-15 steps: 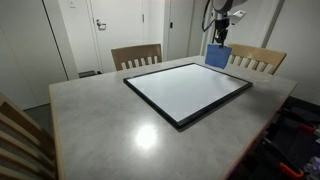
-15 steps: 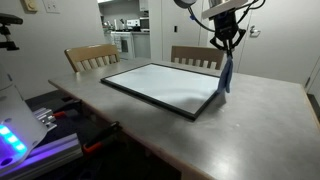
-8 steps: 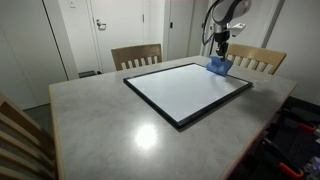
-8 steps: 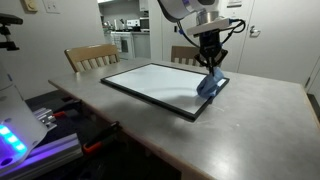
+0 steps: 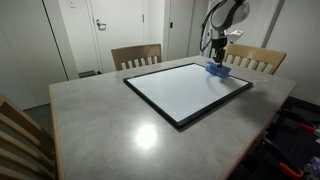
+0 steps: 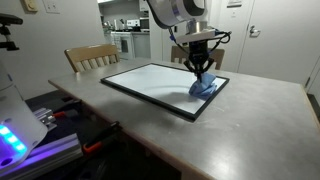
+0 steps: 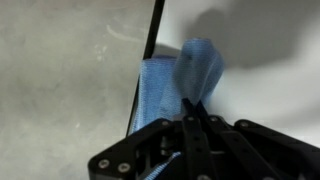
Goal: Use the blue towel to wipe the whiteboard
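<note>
The whiteboard [image 5: 188,88] [image 6: 160,84] lies flat on the grey table, glossy white in a thin black frame. The blue towel [image 5: 217,70] [image 6: 205,88] rests crumpled on the board by the middle of one edge. My gripper [image 5: 218,58] [image 6: 202,70] comes down from above, shut on the blue towel's top. In the wrist view the towel [image 7: 180,75] spreads across the black frame edge and the white board [image 7: 260,60], pinched between my closed fingers [image 7: 194,112].
Wooden chairs [image 5: 136,56] [image 5: 255,60] stand at the table's far side, another chair [image 5: 22,135] at the near corner. The grey tabletop [image 5: 100,125] surrounds the board. Equipment with lights [image 6: 25,135] sits beside the table.
My gripper has come down with the towel hanging from it; the towel now lies bunched by the middle of the board's edge instead of dangling in the air.
</note>
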`<act>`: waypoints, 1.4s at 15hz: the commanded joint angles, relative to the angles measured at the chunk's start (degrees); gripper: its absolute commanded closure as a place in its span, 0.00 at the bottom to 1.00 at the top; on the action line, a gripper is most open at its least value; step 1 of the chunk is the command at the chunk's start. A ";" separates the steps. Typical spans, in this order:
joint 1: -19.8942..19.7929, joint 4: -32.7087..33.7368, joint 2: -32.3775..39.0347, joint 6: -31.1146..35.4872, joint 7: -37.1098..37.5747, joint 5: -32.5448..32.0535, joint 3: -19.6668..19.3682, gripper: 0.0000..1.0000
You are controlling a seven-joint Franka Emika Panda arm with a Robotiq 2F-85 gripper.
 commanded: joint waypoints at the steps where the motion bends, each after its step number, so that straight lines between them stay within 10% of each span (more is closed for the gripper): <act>1: 0.20 -2.75 -0.58 2.91 0.25 1.77 1.13 0.99; 21: 4.82 0.65 5.01 3.39 2.43 6.44 6.38 0.99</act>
